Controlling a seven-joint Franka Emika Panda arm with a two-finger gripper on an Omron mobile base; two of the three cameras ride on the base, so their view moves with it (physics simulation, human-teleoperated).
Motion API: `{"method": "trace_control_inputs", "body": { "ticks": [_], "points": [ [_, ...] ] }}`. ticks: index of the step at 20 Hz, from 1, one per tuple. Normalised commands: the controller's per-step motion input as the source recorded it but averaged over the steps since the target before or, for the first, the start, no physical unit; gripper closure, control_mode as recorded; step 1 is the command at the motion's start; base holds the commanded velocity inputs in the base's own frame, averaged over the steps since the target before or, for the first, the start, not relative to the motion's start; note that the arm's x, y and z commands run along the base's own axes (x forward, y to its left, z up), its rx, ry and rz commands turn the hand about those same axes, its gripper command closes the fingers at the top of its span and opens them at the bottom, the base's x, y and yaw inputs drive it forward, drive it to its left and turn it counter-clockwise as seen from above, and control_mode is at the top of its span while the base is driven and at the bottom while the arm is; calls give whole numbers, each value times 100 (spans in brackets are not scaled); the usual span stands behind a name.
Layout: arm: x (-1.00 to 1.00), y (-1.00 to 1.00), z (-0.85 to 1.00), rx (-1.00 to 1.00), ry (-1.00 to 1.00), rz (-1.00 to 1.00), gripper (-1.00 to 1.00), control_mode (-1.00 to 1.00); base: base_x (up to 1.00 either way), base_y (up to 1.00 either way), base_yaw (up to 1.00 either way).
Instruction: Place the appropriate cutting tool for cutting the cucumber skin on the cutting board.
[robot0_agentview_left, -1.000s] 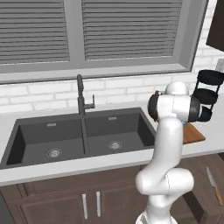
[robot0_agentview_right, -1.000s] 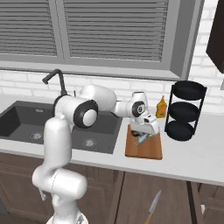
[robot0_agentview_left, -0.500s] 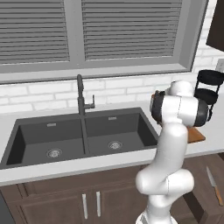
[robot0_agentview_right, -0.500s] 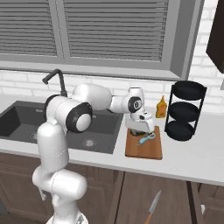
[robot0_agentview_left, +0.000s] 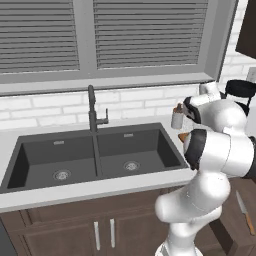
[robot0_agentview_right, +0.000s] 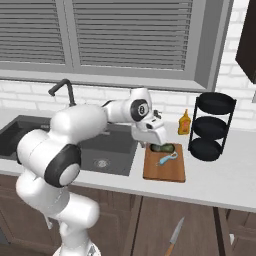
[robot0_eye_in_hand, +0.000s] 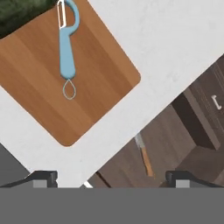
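The light blue peeler (robot0_eye_in_hand: 66, 48) lies flat on the reddish-brown cutting board (robot0_eye_in_hand: 100, 83), its blade end beside the dark green cucumber (robot0_eye_in_hand: 17, 13). From the right base camera, the peeler (robot0_agentview_right: 167, 158) rests mid-board (robot0_agentview_right: 164, 169) just in front of the cucumber (robot0_agentview_right: 162, 148). My gripper (robot0_eye_in_hand: 111, 178) hangs above the board, open, with nothing between its fingertips (robot0_eye_in_hand: 41, 177). Seen from the right, the gripper (robot0_agentview_right: 152, 136) hovers over the board's back left edge. A corner of the board (robot0_agentview_left: 184, 136) peeks out behind the arm in the left base view.
A knife (robot0_agentview_right: 175, 237) with an orange handle lies in the open drawer below the counter, seen also as the knife (robot0_eye_in_hand: 144, 157). A black three-tier rack (robot0_agentview_right: 212, 125) and a yellow bottle (robot0_agentview_right: 184, 122) stand right of the board. The double sink (robot0_agentview_left: 95, 155) is to its left.
The gripper has let go of the peeler and risen off the board. The peeler now lies free beside the cucumber.
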Motion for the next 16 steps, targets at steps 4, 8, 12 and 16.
{"method": "trace_control_inputs", "body": {
  "ticks": [4, 8, 12, 16],
  "points": [
    [-75, 66, 69, -10, -2, 0, -100, -100, 0, 0, 0],
    [-70, 79, 64, -9, 0, 0, -100, -100, 0, 0, 0],
    [-52, 96, 64, -10, 0, 0, -100, -100, 0, 0, 0],
    [-47, 100, 51, -11, 0, 0, -100, -100, 0, 0, 0]
  ]
}}
